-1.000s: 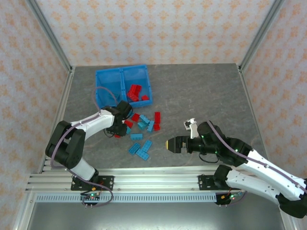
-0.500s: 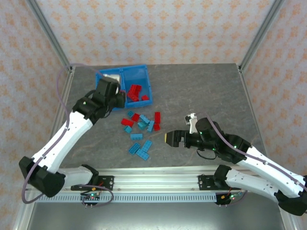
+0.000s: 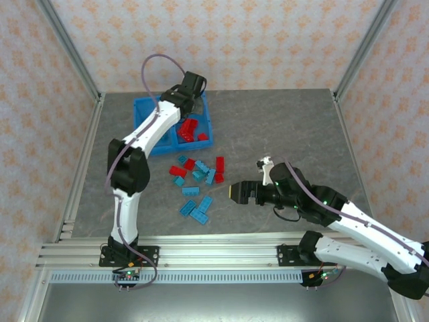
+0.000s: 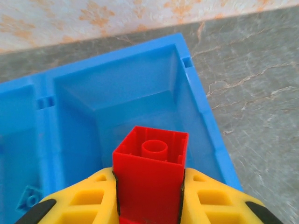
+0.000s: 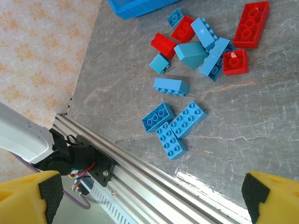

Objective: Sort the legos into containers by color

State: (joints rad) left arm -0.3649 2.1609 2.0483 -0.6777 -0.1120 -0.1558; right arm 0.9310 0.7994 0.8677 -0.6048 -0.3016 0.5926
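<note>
Left tool (image 3: 193, 86): clamped on 1 red brick (image 4: 150, 168), its hollow underside facing the wrist camera.
Where it hangs: above the right compartment (image 4: 121, 93) of the blue bin (image 3: 138, 117), with the divider to the left and the bin's outer wall to the right.
Why there: the red cluster (image 3: 188, 129) already lies in that compartment, so I judge this brick is being brought to join its colour. The height keeps it clear of the walls.
Right tool (image 3: 236, 192): fingers spread wide, holding nothing, high over the worktop (image 3: 281, 127) just right of the loose legos (image 3: 198, 184).
Why there: it is probably lined up for the next pick. It is also well away from the left arm's reach over the bin.
Loose red: 4, including 1 long plate (image 5: 252, 23) and 1 small square (image 5: 235, 61).
Loose blue: 9, with 3 lying together nearest the rail (image 5: 174, 123).
Binned red: several, packed too tightly to count.
Left compartment (image 3: 149, 127): partly behind the arm, but I can see a blue brick in it.
Progress: blue sorting looks already begun.
</note>
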